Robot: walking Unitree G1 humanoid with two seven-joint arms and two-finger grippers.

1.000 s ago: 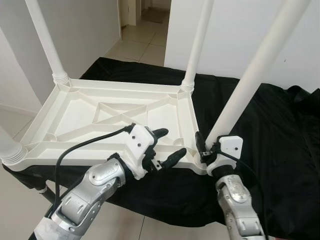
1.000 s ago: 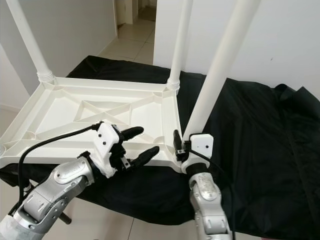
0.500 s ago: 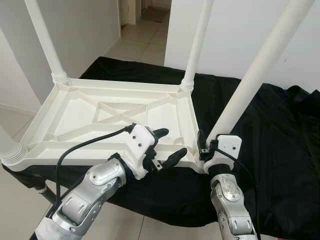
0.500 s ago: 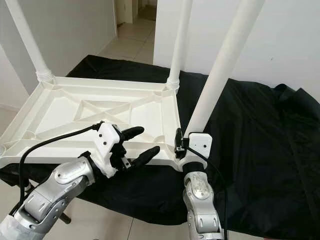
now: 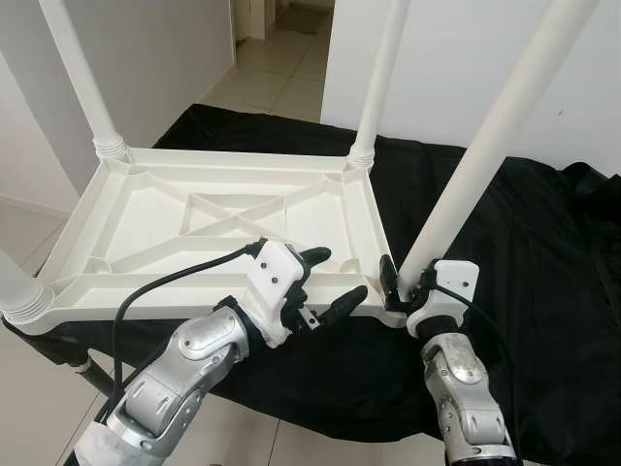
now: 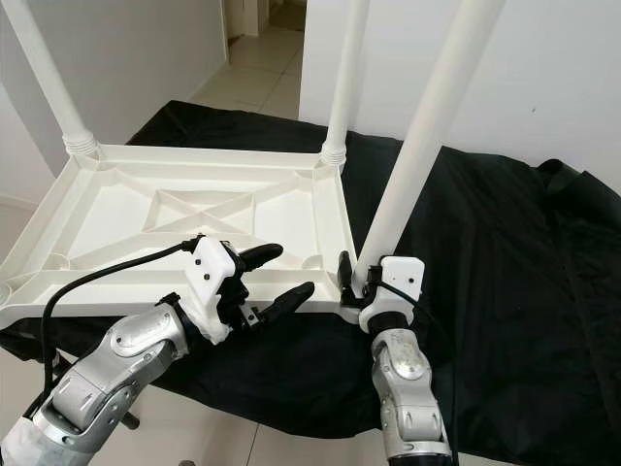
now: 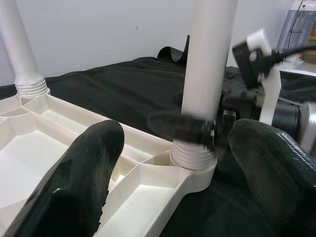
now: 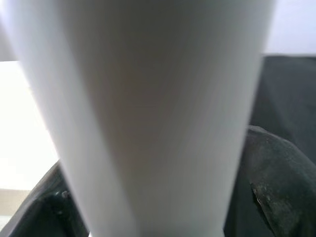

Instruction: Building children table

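A white plastic children's table lies upside down on a black cloth, its legs pointing up. My right gripper is open around the base of the near-right leg, just above its ribbed socket at the table's corner. That leg sits between the dark fingers in the right wrist view. My left gripper hovers open over the table's near edge, left of that corner, holding nothing. Its two black fingers frame the socket in the left wrist view.
Two more legs stand at the far corners, and a fourth rises at the near left. A white wall is behind the cloth. A tiled doorway opens at the back, and bare floor lies below the table's near edge.
My right wrist rocked slightly left and then back right at the leg's base, open around it. The left gripper kept its open pose; the view shifted a little.
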